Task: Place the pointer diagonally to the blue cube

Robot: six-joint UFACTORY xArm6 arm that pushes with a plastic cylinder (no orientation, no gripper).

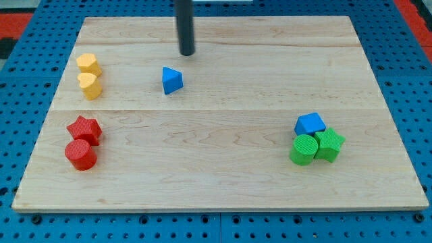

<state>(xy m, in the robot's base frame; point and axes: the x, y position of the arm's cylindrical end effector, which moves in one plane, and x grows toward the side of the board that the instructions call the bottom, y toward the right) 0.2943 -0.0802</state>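
The blue cube (310,123) sits at the view's right, touching a green cylinder (303,150) and a green star-shaped block (329,144) just below it. My tip (187,52) is near the view's top centre, far to the upper left of the blue cube. A blue triangular block (171,79) lies just below and slightly left of my tip, apart from it.
At the view's left are a yellow hexagonal block (88,64) and a yellow heart block (90,86), touching. Below them are a red star (84,128) and a red cylinder (81,154). The wooden board (223,182) lies on a blue pegboard.
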